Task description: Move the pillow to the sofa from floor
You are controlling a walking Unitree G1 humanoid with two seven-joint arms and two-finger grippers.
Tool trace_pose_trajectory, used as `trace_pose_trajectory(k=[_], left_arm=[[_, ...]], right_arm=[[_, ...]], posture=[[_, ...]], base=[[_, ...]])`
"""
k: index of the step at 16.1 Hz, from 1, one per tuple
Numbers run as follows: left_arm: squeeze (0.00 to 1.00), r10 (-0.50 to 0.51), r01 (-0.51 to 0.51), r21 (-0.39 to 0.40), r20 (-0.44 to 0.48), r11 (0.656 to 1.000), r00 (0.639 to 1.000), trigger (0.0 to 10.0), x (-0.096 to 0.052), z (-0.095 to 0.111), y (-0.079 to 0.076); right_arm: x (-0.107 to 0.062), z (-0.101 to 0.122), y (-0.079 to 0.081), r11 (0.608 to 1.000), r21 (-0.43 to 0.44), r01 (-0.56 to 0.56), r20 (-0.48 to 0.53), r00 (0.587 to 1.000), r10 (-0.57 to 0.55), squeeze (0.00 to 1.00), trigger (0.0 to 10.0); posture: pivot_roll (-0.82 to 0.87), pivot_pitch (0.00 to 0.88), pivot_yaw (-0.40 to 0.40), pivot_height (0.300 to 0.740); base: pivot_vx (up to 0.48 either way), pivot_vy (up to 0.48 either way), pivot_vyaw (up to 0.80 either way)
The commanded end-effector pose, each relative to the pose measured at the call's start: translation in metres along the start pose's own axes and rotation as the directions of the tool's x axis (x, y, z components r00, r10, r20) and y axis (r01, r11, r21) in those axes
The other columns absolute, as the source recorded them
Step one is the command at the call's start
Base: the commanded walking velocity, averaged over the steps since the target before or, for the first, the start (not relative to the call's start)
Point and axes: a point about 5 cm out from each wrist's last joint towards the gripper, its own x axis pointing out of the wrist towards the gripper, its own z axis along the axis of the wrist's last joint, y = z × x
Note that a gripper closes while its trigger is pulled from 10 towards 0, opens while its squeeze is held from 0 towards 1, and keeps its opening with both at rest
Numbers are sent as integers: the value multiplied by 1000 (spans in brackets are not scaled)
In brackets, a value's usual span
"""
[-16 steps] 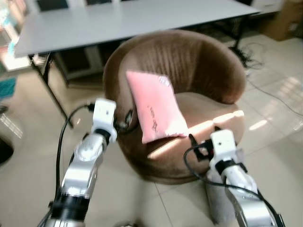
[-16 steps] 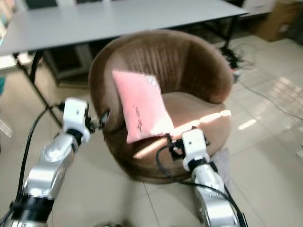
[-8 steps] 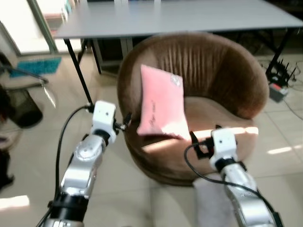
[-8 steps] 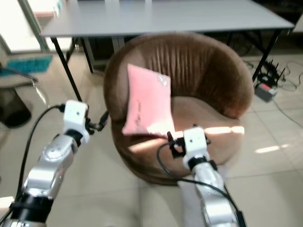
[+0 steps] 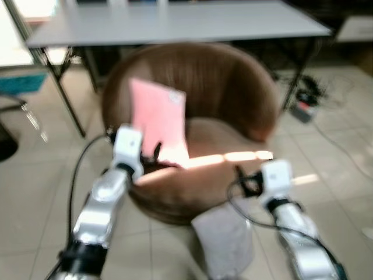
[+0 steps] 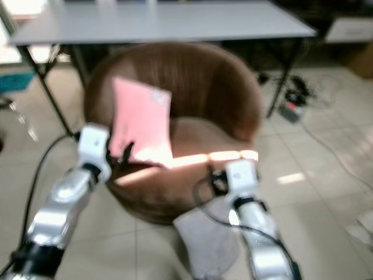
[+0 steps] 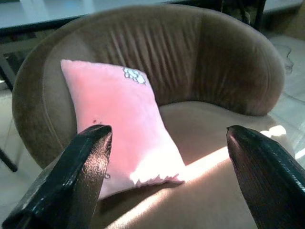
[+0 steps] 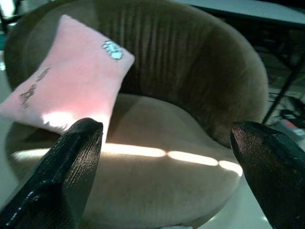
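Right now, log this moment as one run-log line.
pillow: on sofa seat, leaning on backrest | left gripper: open, empty, facing pillow | right gripper: open, empty, before sofa

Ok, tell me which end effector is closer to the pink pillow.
Left. The left end effector sits in front of the pink pillow, still short of it; the right end effector is off to the pillow's right, by the chair's front.
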Motion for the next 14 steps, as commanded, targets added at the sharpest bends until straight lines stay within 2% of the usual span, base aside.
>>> trace_pose_trajectory(k=[1, 8, 9, 11, 12, 14], left_arm=[[0, -6, 6, 3, 12, 1000, 1000, 10000, 1, 4, -2], [0, 4, -5, 6, 8, 1000, 1000, 10000, 1, 3, -1], [0, 24, -24, -6, 9, 1000, 1000, 10000, 1, 2, 1], [0, 62, -62, 35, 13, 997, 998, 10000, 2, 1, 3], [0, 60, -61, 48, 19, 997, 998, 10000, 2, 2, 3], [0, 17, -24, 103, 72, 994, 997, 10000, 2, 7, -3]], right_arm=[[0, -5, -4, 1000, -2, 9, -13, 1000, -9, 0, 10000], [5, -16, 4, 1000, 0, -10, -31, 999, 10, 0, 10000], [5, -16, 3, 1000, -3, -13, -30, 999, 13, 0, 10000], [2, -15, 0, 999, -31, -28, -30, 999, 27, 0, 10000], [1, -15, -1, 998, -41, -39, -29, 999, 38, 0, 10000], [-2, -11, -7, 997, -56, -53, -25, 998, 51, 0, 10000]], posture=[[-66, 29, 64, 740], [-68, 28, 60, 740], [-68, 28, 58, 740], [-67, 27, 54, 740], [-67, 26, 52, 740], [-66, 22, 52, 740]], base=[[0, -480, 0], [0, -480, 0], [0, 0, 0], [0, 0, 0], [0, 0, 0], [0, 0, 678]])
